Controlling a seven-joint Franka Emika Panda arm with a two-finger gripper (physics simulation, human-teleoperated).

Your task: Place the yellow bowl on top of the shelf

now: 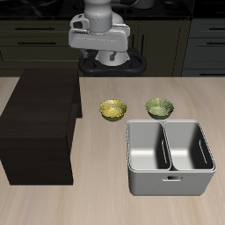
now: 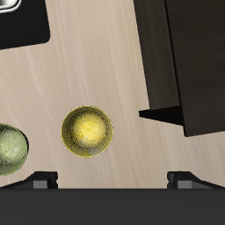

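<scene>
The yellow bowl [image 1: 112, 110] sits upright on the table between the shelf [image 1: 39, 123] and an olive-green bowl [image 1: 160, 107]. The shelf is a large dark wooden box with a flat, bare top. My gripper [image 1: 109, 58] hangs high above the table, behind the yellow bowl and near the robot's base. In the wrist view the yellow bowl [image 2: 87, 132] lies below the gripper [image 2: 112, 183], whose fingertips [image 2: 42, 181] stand wide apart and hold nothing. The shelf's edge [image 2: 189, 61] shows there too.
A grey two-compartment metal bin [image 1: 170, 156] stands near the table's front edge, just in front of the two bowls; its corner shows in the wrist view [image 2: 19, 22]. The olive-green bowl [image 2: 10, 149] lies beside the yellow one.
</scene>
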